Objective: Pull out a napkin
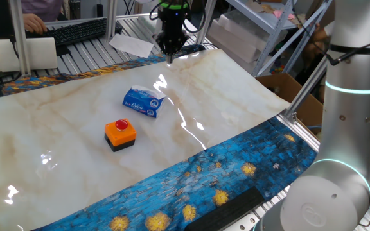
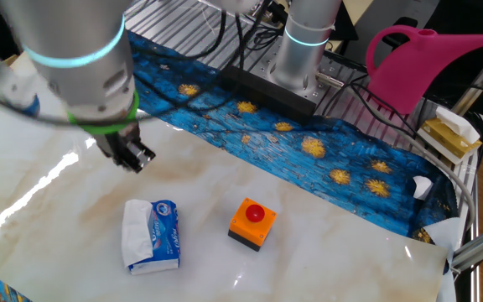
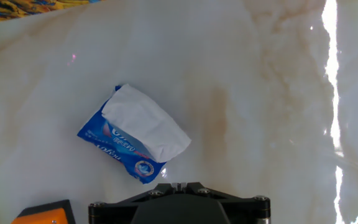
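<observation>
Up high, arm points fingers [image 1: 170, 51] down, well apart from napkin [image 3: 146, 122]; finger state unclear.

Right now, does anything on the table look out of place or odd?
Nothing looks spilled or damaged. The blue packet lies askew on the marble table, with a white napkin sticking out of its opening. The orange button box sits upright nearby.

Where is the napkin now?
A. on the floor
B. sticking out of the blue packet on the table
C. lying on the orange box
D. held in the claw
B: the white napkin sticks out of the blue packet, which lies on the table, apart from the claw.
</observation>
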Robot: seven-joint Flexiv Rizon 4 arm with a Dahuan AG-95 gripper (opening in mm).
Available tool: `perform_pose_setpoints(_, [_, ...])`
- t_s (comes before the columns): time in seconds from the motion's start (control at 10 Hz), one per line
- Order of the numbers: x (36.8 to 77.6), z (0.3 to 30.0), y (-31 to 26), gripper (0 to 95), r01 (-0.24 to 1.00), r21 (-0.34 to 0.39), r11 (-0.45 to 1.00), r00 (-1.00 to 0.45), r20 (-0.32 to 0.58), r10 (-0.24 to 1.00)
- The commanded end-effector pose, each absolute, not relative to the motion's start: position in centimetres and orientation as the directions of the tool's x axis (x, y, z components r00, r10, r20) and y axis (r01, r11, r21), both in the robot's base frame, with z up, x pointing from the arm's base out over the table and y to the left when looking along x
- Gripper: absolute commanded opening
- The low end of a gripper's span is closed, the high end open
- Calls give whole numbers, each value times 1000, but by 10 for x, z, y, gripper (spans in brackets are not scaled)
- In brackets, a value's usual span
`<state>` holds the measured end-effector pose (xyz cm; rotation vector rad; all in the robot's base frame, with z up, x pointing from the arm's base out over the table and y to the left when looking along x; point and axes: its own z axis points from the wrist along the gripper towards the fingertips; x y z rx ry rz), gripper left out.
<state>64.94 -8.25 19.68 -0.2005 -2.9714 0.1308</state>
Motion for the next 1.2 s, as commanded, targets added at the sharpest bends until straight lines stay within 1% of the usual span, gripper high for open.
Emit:
perform_pose_setpoints(0.1, [650, 185, -81, 0, 131, -98, 987, -978, 149, 144])
perform_pose_setpoints(0.2, [651, 182, -81, 0, 129, -98, 987, -978, 149, 143])
perform_pose_setpoints(0.3, [653, 171, -83, 0, 124, -98, 987, -979, 149, 138])
perform_pose_setpoints(0.5, [655, 160, -86, 0, 110, -98, 989, -981, 149, 123])
perform_pose_setpoints(0.8, [654, 155, -83, 0, 115, -100, 988, -981, 142, 129])
perform_pose_setpoints(0.9, [654, 150, -78, 0, 126, -100, 987, -980, 143, 140])
perform_pose_setpoints(1.1, [654, 134, -71, 0, 155, -101, 983, -976, 140, 168])
perform_pose_setpoints(1.2, [656, 120, -68, 0, 159, -99, 982, -976, 133, 171])
